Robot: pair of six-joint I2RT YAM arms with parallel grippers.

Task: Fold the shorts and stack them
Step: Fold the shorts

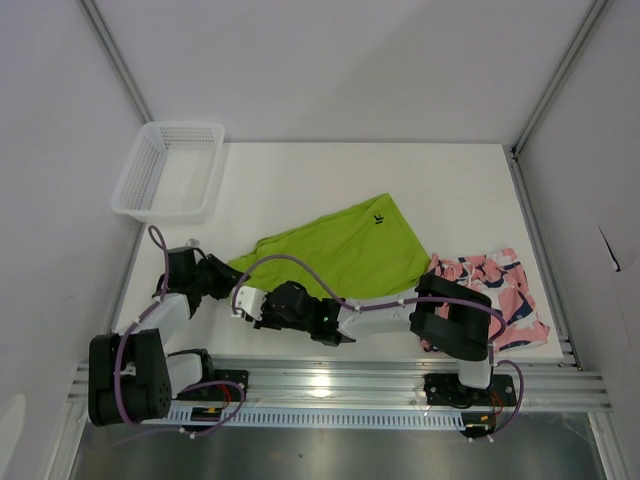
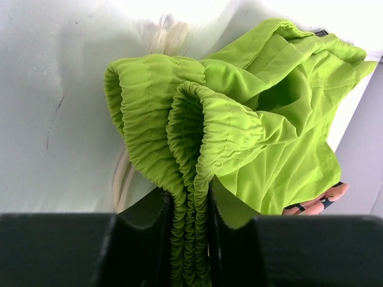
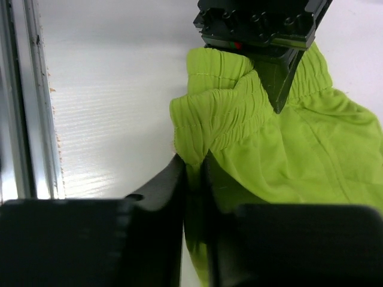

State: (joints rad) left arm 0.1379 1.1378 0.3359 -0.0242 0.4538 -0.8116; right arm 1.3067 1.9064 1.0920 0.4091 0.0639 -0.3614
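The lime green shorts (image 1: 345, 248) lie spread in the middle of the table, their small dark logo (image 1: 378, 219) toward the back. Both grippers meet at the near-left corner of the waistband. My left gripper (image 2: 190, 197) is shut on a bunched fold of the elastic waistband (image 2: 197, 125). Just beside it, my right gripper (image 3: 192, 164) is shut on the same green edge (image 3: 209, 116). In the top view the left gripper (image 1: 224, 280) and the right gripper (image 1: 243, 298) almost touch. The pink printed shorts (image 1: 500, 295) lie crumpled at the right, partly behind the right arm.
A white mesh basket (image 1: 168, 170) stands at the back left corner. An aluminium rail (image 1: 400, 385) runs along the near edge. The right arm (image 1: 380, 315) stretches leftward across the front of the table. White walls enclose the table on three sides.
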